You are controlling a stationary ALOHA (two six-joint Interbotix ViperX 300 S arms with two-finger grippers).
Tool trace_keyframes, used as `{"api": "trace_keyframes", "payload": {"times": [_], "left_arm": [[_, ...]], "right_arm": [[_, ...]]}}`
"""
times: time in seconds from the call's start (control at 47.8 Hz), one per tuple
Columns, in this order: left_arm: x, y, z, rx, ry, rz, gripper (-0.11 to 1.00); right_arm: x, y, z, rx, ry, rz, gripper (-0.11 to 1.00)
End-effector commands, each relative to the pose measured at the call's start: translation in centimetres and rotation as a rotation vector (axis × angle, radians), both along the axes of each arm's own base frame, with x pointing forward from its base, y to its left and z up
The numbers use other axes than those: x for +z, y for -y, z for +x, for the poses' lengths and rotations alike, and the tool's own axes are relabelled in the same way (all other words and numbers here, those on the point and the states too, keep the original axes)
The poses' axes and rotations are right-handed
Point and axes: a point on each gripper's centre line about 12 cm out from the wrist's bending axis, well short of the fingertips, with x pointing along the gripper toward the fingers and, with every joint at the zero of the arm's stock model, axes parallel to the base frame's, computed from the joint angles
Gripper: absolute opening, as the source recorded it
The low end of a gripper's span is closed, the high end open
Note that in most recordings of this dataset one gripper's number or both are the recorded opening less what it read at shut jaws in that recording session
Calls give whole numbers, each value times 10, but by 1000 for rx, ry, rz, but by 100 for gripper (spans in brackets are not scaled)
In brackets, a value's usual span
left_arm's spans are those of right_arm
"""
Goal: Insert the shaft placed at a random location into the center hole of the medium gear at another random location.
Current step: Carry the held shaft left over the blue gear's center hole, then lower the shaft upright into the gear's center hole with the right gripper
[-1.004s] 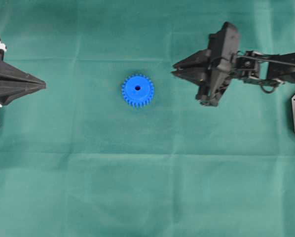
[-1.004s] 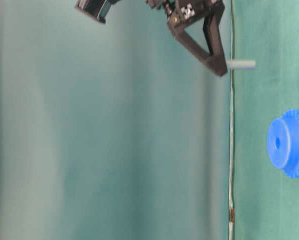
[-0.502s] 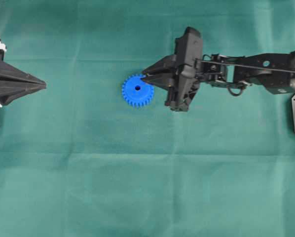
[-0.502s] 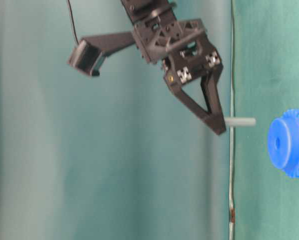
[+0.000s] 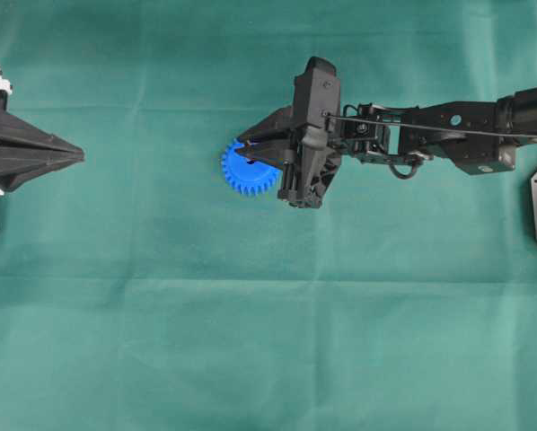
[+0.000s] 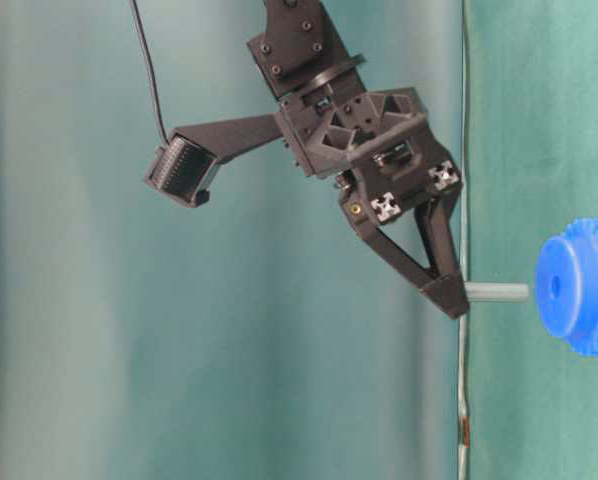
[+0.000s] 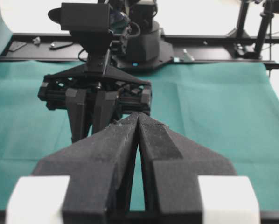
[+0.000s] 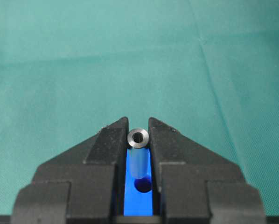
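- The right gripper [image 5: 243, 149] reaches in from the right of the overhead view, its 2 black fingers clamped on the shaft [image 6: 497, 292] — a short silvery-grey pin held near one end.
- In the table-level view, which is turned on its side with the green cloth [image 6: 539, 120] at the right, the pin sticks out from the fingertips toward the medium gear [image 6: 582, 286]. Its free end stands just short of the gear's raised hub, with a narrow gap between them.
- The pin's axis lines up close to the center hole [image 6: 554, 286], a small dark spot on the hub face in that view.
- From the right wrist camera the shaft [image 8: 138, 138] appears end-on as a shiny ring pinched between the 2 finger pads [image 8: 112, 140]. Below it, blue plastic fills the slot between the fingers, and the dark center hole [image 8: 142, 186] sits directly under the pin.
- Overhead, the medium gear [image 5: 242, 175] lies flat on the green cloth [image 5: 250, 341] near the middle, and the right fingertips cover its upper right part — the center hole is only partly hidden there.
- The left gripper [image 5: 78, 155] rests at the left edge of the overhead view, well apart from the gear. Its fingers [image 7: 116, 140] are pressed together with nothing between them, as the left wrist camera shows.
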Motion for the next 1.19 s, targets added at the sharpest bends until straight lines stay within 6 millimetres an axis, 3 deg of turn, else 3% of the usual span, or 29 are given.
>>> {"api": "trace_keyframes", "payload": {"times": [0.0,0.251,0.669,1.172], "left_arm": [[8,0,2,0,21,0,0],[8,0,2,-2,21,0,0],[8,0,2,-2,21,0,0],[8,0,2,0,21,0,0]], "right_arm": [[14,-1,5,2,38,-3,13],[13,-1,5,3,34,-2,13],[-10,2,8,-4,-15,3,13],[-20,3,9,-6,-26,4,13]]}}
